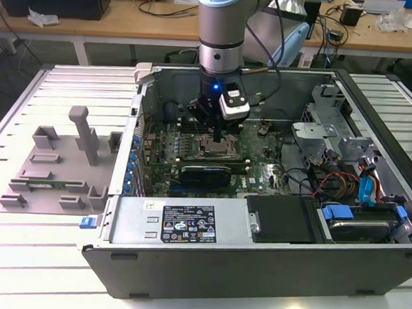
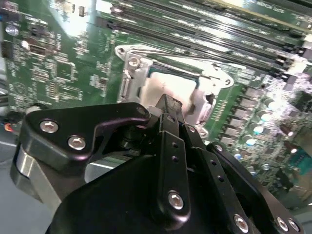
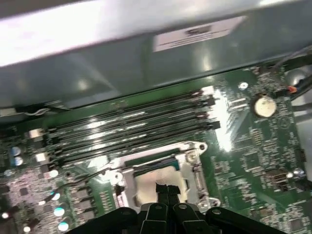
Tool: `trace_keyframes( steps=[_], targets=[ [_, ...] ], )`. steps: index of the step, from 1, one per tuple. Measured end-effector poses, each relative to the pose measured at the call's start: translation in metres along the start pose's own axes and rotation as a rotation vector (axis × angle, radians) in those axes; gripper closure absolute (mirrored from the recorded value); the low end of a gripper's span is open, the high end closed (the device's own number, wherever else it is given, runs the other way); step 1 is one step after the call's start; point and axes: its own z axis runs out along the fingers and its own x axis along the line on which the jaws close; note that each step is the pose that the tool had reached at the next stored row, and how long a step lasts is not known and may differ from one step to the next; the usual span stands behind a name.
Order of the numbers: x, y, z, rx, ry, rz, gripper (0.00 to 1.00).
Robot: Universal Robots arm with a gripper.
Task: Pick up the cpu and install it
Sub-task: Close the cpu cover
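Observation:
The cpu (image 2: 168, 87) is a flat pale silver square lying inside the metal-framed motherboard socket (image 2: 127, 68). In the first wrist view the cpu (image 3: 145, 184) sits within the socket frame (image 3: 195, 168). My gripper (image 2: 167, 103) stands directly over it with its black fingers pressed together, nothing between them. I cannot tell whether the tips touch the chip. In the exterior view the gripper (image 1: 217, 138) hangs from the arm down into the open computer case, over the socket (image 1: 219, 151); the cpu shows in the socket there.
Long black memory slots (image 3: 131, 127) run beside the socket, with the grey case wall (image 3: 97, 63) beyond them. A coin battery (image 3: 263, 105) sits on the board. A drive cage (image 1: 333, 127) and cables (image 1: 344, 184) fill the case's right. A grey fixture tray (image 1: 58, 166) lies left of it.

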Motion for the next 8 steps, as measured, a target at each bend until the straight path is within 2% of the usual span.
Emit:
trace_keyframes(
  steps=[2, 4, 5, 8],
  targets=[
    [0.0011, -0.0003, 0.0006, -0.0011, -0.0003, -0.021, 0.89],
    [0.0012, -0.0004, 0.0012, -0.0029, -0.0011, -0.058, 0.89],
    [0.0012, -0.0003, 0.0019, -0.0048, -0.0017, -0.092, 0.89],
    [0.0036, -0.0009, 0.0029, -0.0070, -0.0025, -0.130, 0.89]
  ],
)
